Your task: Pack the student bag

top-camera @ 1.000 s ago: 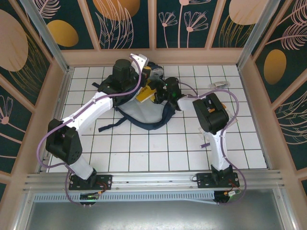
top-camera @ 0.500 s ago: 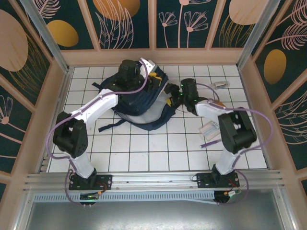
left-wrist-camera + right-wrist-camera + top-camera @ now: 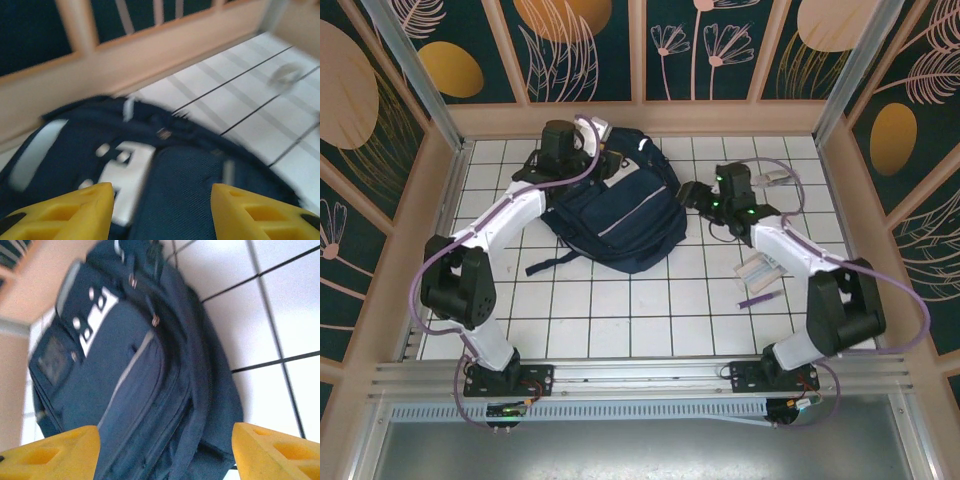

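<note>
The student bag (image 3: 620,215), navy with thin pale stripes, lies flat on the tiled table at mid-back. My left gripper (image 3: 607,160) hovers over its far top edge. In the left wrist view that gripper (image 3: 161,210) is open, its yellow fingertips (image 3: 85,205) apart above the bag's fabric (image 3: 190,185) and a white-grey buckle patch (image 3: 127,172). My right gripper (image 3: 693,194) sits just right of the bag. It is open (image 3: 166,450) and faces the bag's side and zippers (image 3: 150,390), holding nothing.
A dark shoulder strap (image 3: 552,262) trails off the bag toward the front left. A white packet (image 3: 762,268) and a purple pen (image 3: 758,299) lie right of centre. A small clear item (image 3: 780,176) sits at the back right. Wooden walls (image 3: 640,120) enclose the table.
The left gripper has opened and let go of the bag, which has dropped flat and closed over the yellow item. The right arm has drawn back to the right.
</note>
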Controlling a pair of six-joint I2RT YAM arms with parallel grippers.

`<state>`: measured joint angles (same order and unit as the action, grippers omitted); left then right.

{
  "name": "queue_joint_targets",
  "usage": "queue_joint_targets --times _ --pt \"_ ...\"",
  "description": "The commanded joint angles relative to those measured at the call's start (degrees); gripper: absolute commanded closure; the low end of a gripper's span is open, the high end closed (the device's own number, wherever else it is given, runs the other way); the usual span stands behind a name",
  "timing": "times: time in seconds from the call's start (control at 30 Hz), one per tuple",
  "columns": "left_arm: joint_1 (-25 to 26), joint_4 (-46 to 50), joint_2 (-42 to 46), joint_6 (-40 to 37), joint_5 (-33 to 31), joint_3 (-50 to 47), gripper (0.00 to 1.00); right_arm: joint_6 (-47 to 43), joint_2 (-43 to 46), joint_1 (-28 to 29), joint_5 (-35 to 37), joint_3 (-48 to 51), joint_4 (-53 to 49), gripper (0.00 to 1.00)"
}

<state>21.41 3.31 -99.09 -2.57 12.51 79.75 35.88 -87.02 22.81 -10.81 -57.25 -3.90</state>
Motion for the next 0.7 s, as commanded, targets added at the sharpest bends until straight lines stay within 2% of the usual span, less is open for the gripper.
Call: queue_joint_targets --times 0.0,0.13,0.27,0.4,0.57,0.67 --pt "-1.91 3.62 0.54 0.02 -12.34 -4.99 0.46 -6.8 -5.1 2.59 -3.36 -2.57 -2.21 0.3" --pt "-3.39 0.01 -2.33 -0.93 -9.27 -10.25 0.47 -0.55 -10.27 1.41 -5.87 -1.53 2.31 0.31" --pt "-3.24 -1.32 -5.1 -0.06 -1.82 -13.45 0.5 1.98 -14.28 0.29 -5.78 -2.86 5.23 0.35" --pt "-2.54 -3.59 -3.31 1.3 4.18 -18.87 0.5 3.45 -17.27 -2.03 -4.23 -4.38 8.86 0.39" --pt "1.4 -3.31 -1.24 3.91 8.43 -22.65 0.51 5.6 -22.91 -5.05 -8.19 -8.15 15.4 0.59" --pt "4.66 -3.86 0.48 6.07 10.87 -23.67 0.51 6.18 -26.66 -5.41 -8.78 -12.13 17.19 0.65"
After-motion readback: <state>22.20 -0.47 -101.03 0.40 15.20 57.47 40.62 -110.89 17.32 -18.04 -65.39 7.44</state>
